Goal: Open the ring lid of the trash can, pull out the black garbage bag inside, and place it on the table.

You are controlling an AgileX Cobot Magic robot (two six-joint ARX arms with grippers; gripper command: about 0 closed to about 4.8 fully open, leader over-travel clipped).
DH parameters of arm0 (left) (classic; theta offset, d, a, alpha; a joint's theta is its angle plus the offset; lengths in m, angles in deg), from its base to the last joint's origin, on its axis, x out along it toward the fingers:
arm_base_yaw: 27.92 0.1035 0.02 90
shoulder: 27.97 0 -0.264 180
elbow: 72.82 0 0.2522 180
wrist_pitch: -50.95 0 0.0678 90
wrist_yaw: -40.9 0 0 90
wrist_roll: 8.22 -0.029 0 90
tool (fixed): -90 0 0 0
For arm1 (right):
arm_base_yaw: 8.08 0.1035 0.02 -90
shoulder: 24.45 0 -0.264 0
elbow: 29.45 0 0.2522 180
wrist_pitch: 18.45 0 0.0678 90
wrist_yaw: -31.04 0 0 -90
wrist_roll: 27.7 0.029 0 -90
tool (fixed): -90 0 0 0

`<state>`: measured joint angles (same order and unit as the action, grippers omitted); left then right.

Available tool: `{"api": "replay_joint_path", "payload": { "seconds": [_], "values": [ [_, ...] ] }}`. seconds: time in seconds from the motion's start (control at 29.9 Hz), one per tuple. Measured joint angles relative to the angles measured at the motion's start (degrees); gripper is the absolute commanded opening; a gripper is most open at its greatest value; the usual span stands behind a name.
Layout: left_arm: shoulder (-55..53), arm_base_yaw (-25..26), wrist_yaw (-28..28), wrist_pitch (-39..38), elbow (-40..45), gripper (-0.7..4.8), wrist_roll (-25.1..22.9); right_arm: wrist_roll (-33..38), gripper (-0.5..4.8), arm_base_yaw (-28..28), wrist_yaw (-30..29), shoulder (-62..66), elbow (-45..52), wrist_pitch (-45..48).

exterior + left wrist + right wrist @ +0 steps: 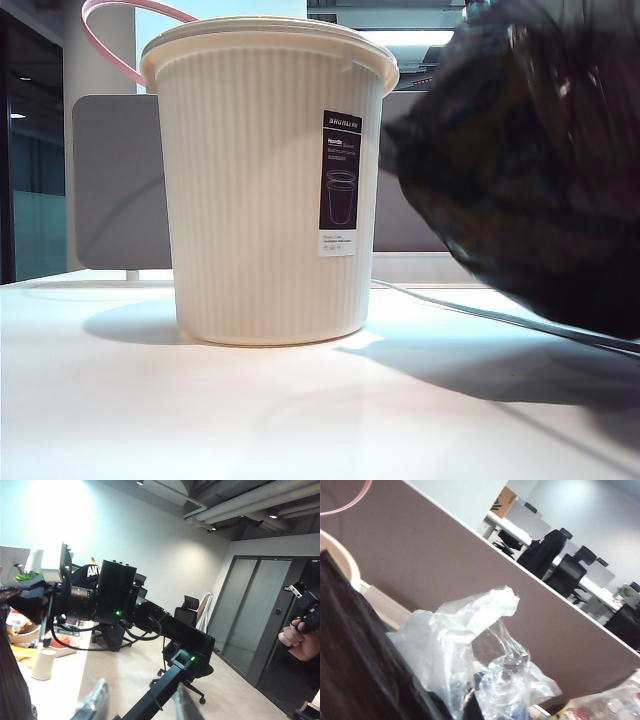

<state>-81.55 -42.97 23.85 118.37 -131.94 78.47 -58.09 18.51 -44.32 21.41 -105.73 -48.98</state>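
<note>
The cream-white ribbed trash can [265, 180] stands upright on the white table [200, 410]. Its pink ring lid [88, 28] is tipped up behind the rim and also shows as a pink arc in the right wrist view [350, 502]. The glossy black garbage bag [530, 170] hangs blurred in the air to the right of the can, above the table. My right gripper [472, 705] is buried in the bag [355, 655] and in crumpled clear plastic [470, 645], shut on the bag. My left gripper [140, 707] points out into the room, open and empty.
A brownish-grey partition panel [120, 180] runs along the table's back edge. A thin cable [450, 305] lies on the table under the bag. The left wrist view shows a black robot arm [150, 620], a paper cup [42, 664] and a person's hand [300, 640].
</note>
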Motion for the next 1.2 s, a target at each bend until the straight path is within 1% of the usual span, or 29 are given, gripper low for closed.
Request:
{"api": "replay_joint_path", "payload": {
  "seconds": [0.03,0.07,0.13,0.2,0.27,0.33,0.47,0.57,0.6,0.67,0.73,0.8,0.84,0.94,1.0,1.07,1.2],
  "values": [
    [-0.04,0.0,0.04,-0.09,0.24,1.7,-0.42,0.02,-0.05,0.04,-0.28,-0.07,0.61,0.33],
    [-0.11,0.0,0.02,-0.52,0.37,1.46,-1.29,0.02,-0.05,0.04,-0.37,-0.13,1.09,0.35],
    [-0.11,0.0,0.04,-2.43,0.44,1.24,-3.63,0.13,-0.05,0.04,-0.42,-0.2,2.05,0.98],
    [-0.04,0.0,-0.15,-5.49,0.55,1.21,-6.14,0.39,-0.05,0.0,-0.63,-0.22,3.08,2.01],
    [-0.04,0.0,-1.16,-9.79,0.74,1.21,-9.86,0.44,-0.05,0.0,-0.98,-0.24,3.91,2.86],
    [-0.04,0.0,-2.91,-15.56,0.77,1.21,-14.84,0.46,-0.05,0.0,-1.25,-0.24,4.74,3.28],
    [-0.09,-1.16,-8.28,-30.01,0.77,1.21,-26.91,0.72,-0.05,0.0,-1.29,-0.31,6.16,5.33],
    [-0.09,-4.66,-13.84,-42.97,0.77,1.22,-38.64,1.22,-0.05,0.0,-1.44,-0.61,7.17,6.45],
    [-0.11,-6.14,-16.44,-47.39,0.77,1.22,-43.12,1.29,-0.05,0.0,-1.55,-0.61,7.37,6.82],
    [-0.15,-8.72,-21.14,-53.37,0.79,1.21,-49.75,1.44,-0.05,0.0,-2.21,-0.63,7.98,7.72],
    [-0.15,-13.14,-29.33,-59.34,0.79,1.21,-57.79,1.68,-0.05,0.0,-2.73,-0.61,8.7,8.28],
    [-0.15,-17.03,-36.39,-63.17,0.81,1.21,-64.24,1.88,-0.05,0.02,-3.02,-0.61,9.18,8.37],
    [-0.2,-18.49,-39.04,-64.11,0.81,1.21,-66.66,1.92,-0.05,0.02,-3.39,-0.63,9.46,8.41],
    [-0.35,-22.05,-46.82,-64.63,0.81,1.21,-71.58,2.29,-0.05,0.0,-4.13,-0.63,10.58,8.39],
    [-0.5,-23.96,-51.19,-64.5,0.81,1.21,-72.83,2.34,-0.05,0.0,-4.2,-0.63,11.32,8.72],
    [-0.57,-25.09,-53.37,-64.59,0.81,1.21,-73.61,2.36,-0.05,0.0,-4.24,-0.63,12.09,9.29],
    [-0.72,-24.76,-55.04,-64.48,0.81,1.21,-73.81,2.82,-0.05,0.0,-4.24,-0.68,14.01,10.12]
  ]
}}
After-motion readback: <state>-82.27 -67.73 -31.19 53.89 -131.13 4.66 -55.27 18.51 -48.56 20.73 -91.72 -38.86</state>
